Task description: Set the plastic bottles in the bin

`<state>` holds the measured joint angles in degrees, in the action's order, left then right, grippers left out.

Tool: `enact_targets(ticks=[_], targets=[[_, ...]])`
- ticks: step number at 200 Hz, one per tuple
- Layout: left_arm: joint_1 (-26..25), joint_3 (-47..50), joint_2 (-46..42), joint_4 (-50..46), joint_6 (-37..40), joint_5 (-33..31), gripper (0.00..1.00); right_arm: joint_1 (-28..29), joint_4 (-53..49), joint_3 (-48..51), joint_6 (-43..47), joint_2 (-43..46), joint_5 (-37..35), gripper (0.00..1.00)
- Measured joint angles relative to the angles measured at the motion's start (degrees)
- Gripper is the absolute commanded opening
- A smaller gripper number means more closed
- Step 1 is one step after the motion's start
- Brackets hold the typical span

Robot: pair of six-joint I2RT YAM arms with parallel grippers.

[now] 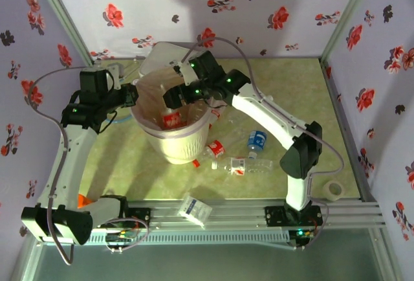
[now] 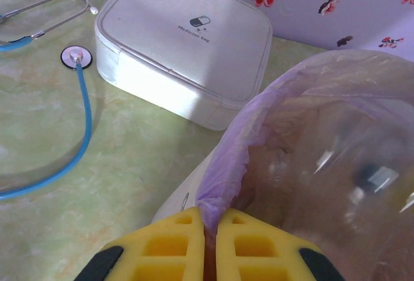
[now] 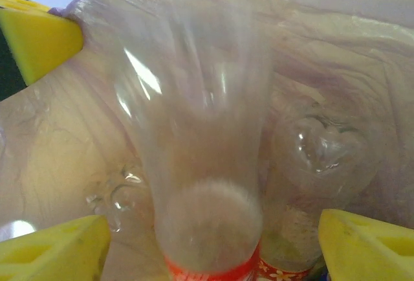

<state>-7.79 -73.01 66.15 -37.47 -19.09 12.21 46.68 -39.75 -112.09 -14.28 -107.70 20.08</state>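
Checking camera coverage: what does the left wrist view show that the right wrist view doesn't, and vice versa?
Left wrist: a white medicine case and a blue-tubed stethoscope beside it. Right wrist: the open right gripper with a blurred clear bottle between its fingers, just let go, and another bottle lying below. Both: the pinkish liner bag, and seemingly the left gripper shut on its edge.
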Motion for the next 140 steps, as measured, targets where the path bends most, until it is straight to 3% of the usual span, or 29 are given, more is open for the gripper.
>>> enact_targets(ticks=[28,73,112,140], targets=[[-0.1,0.0,0.0,0.0,0.0,0.0,0.03,0.0,-3.7,-5.2,3.5,0.0,-4.3,0.84],[-0.1,0.0,0.0,0.1,0.0,0.0,0.03,0.1,-5.6,-13.9,4.9,-1.2,-7.2,0.63],[-0.1,0.1,0.0,0.2,0.0,0.0,0.03,0.7,-5.3,-23.7,3.5,-11.2,-6.3,0.48],[-0.1,0.1,-0.1,0.2,0.0,0.0,0.03,1.3,-5.4,-25.1,2.3,-17.6,-6.2,0.39]])
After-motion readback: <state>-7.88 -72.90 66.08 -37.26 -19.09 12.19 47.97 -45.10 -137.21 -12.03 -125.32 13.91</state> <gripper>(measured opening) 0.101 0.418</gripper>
